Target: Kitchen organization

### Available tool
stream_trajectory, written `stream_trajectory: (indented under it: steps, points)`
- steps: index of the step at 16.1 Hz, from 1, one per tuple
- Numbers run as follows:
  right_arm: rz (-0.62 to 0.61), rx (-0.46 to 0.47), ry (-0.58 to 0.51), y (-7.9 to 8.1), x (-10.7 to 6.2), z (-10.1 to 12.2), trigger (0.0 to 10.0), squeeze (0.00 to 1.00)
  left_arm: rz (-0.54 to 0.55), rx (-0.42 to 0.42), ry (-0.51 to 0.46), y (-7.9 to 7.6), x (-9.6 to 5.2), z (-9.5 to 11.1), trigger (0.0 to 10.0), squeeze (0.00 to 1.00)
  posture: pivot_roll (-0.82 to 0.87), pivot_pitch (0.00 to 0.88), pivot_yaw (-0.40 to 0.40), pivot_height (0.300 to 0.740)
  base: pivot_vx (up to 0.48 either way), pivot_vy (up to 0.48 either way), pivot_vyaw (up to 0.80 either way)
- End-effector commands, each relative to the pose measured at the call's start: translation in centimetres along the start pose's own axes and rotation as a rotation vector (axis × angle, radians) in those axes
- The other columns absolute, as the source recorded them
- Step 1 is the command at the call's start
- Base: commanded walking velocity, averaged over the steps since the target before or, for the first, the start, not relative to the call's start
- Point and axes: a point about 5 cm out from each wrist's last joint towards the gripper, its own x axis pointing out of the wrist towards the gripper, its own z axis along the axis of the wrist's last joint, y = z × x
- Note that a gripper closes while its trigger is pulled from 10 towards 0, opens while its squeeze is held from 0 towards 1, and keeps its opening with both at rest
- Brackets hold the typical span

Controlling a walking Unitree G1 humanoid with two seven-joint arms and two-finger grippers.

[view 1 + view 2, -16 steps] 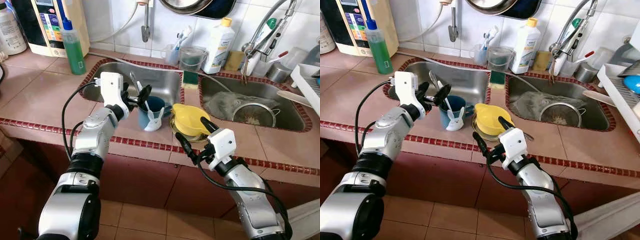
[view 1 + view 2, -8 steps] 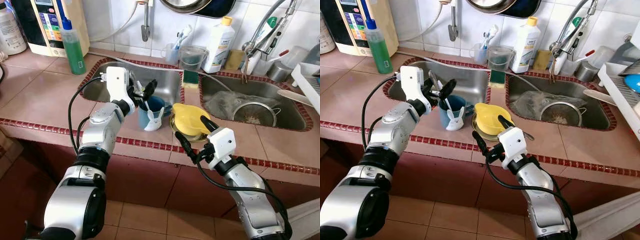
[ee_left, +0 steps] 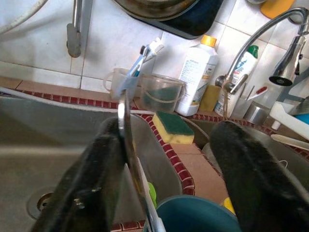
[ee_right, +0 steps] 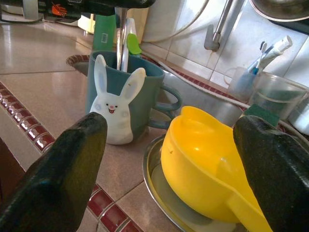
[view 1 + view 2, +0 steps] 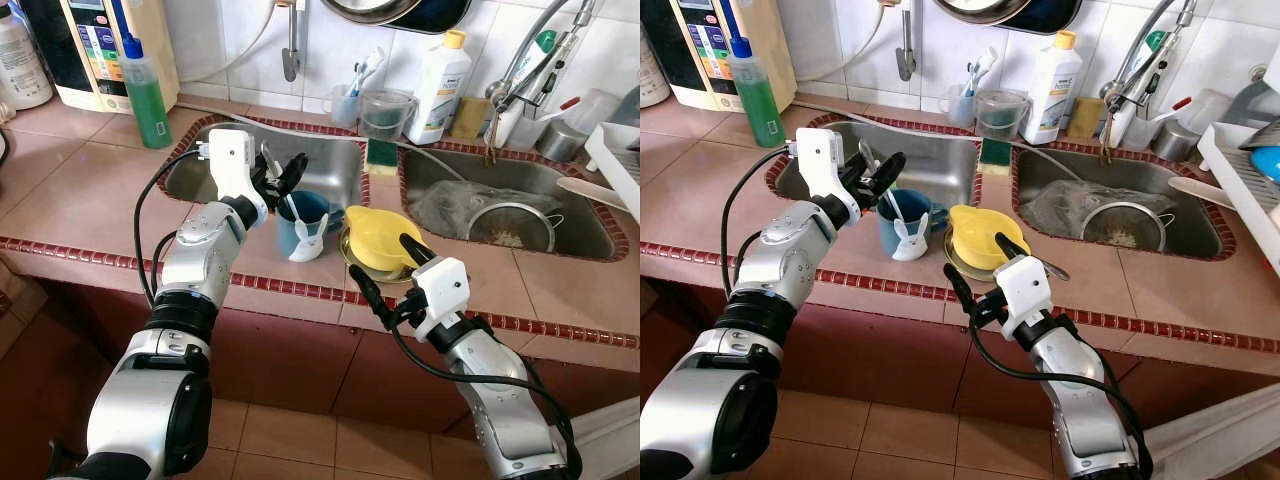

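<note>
The left gripper's (image 5: 283, 177) fingers are spread around a metal utensil (image 3: 126, 140) standing in the blue mug (image 5: 300, 225) on the bench (image 5: 80, 195); the right gripper's (image 5: 385, 268) are parted, unloaded, by the yellow bowl (image 5: 378, 238). Nothing appears sorted yet.

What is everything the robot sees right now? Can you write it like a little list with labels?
place: tiled kitchen counter with a double sink
left gripper: open, above the blue bunny mug, one finger against a metal utensil standing in it
right gripper: open, at the counter's front edge, facing the yellow bowl
yellow bowl: upside down on a metal plate, beside the mug
behind the sinks: sponge, white bottle, toothbrush cup
far left: green soap bottle
</note>
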Motion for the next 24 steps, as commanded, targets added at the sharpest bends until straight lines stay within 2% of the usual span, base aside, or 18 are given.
stream_trajectory:
  steps: [1,24]
  points:
    - [0.005,-0.014,-0.014,0.03,0.12,0.50,10.0,0.00,-0.017,0.004,-0.009,-0.28,0.39,0.56,0.0,0.00,-0.04,0.015,-0.027,0.740,0.000,0.000,0.00]
    - [0.036,-0.016,-0.024,0.83,0.84,0.36,10.0,0.00,-0.054,0.027,-0.024,-0.48,0.31,1.10,0.0,0.00,-0.01,0.000,-0.028,0.740,0.000,0.000,0.00]
